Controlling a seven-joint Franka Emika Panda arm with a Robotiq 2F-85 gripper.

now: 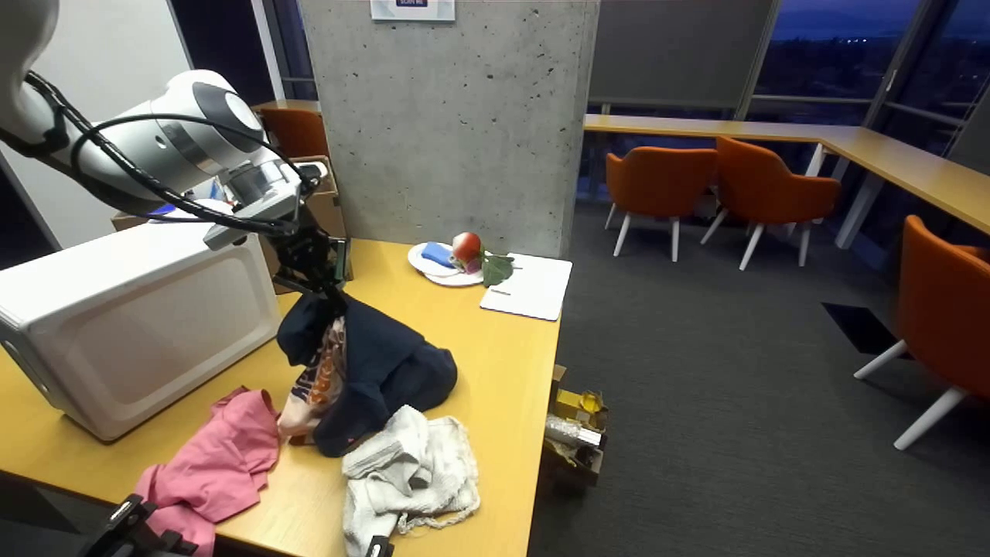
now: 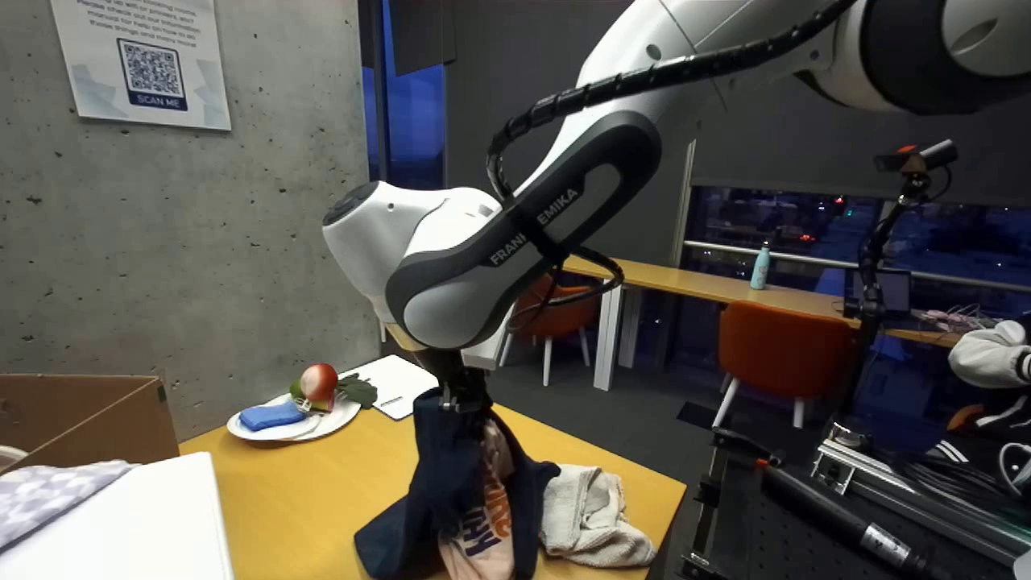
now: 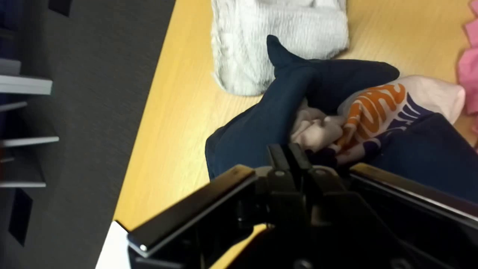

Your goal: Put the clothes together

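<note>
One wrinkled pink cloth (image 1: 220, 458), peaked navy fabric (image 1: 387, 356), nubby white cloth (image 1: 414, 468)

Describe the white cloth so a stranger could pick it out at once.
By the pillar stands a table where the end effector grips the navy cloth. Right beside that lies the white cloth, crumpled. Its color, coarse weave and ragged edge set it apart from the navy cloth and the pink cloth.
</note>
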